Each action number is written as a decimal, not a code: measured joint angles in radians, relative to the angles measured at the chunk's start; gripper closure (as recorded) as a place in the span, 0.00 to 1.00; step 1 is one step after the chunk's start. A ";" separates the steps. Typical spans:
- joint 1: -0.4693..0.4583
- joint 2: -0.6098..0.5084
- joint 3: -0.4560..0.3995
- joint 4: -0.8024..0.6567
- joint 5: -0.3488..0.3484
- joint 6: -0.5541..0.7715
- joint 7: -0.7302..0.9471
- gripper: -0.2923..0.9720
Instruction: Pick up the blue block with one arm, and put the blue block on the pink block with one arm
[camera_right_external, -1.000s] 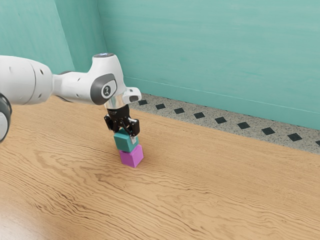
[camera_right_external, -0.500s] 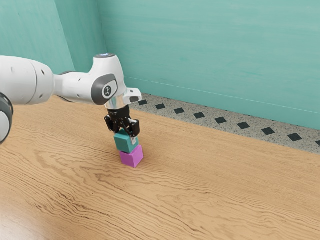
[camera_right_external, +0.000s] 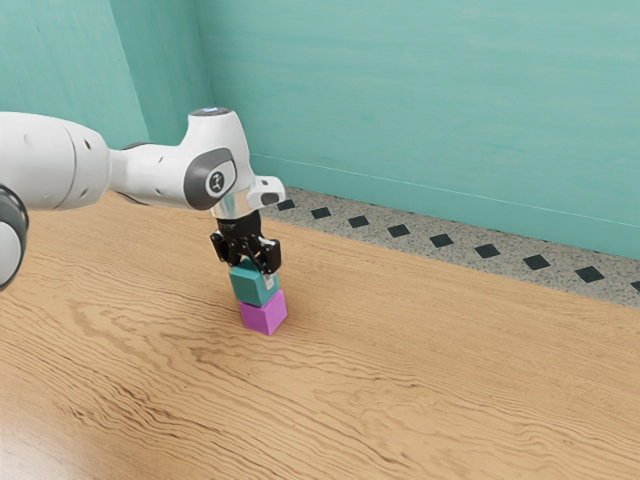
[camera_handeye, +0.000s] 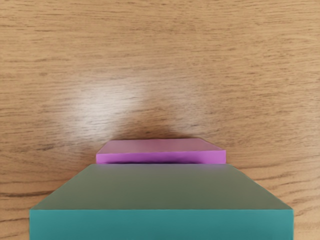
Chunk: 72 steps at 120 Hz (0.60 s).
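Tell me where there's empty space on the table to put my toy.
The table is bare to the exterior view's right of the pink block and nearer the camera. It's crowded at the blocks, where the gripper grips the blue block.

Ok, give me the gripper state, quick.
Gripper: closed on the blue block, which is held just above the pink block.
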 joint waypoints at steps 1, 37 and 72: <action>0.000 0.000 0.000 0.000 0.000 0.000 0.000 0.46; 0.000 0.005 -0.003 0.006 -0.004 0.000 0.002 0.36; 0.000 0.005 -0.004 0.006 -0.002 0.001 0.005 0.27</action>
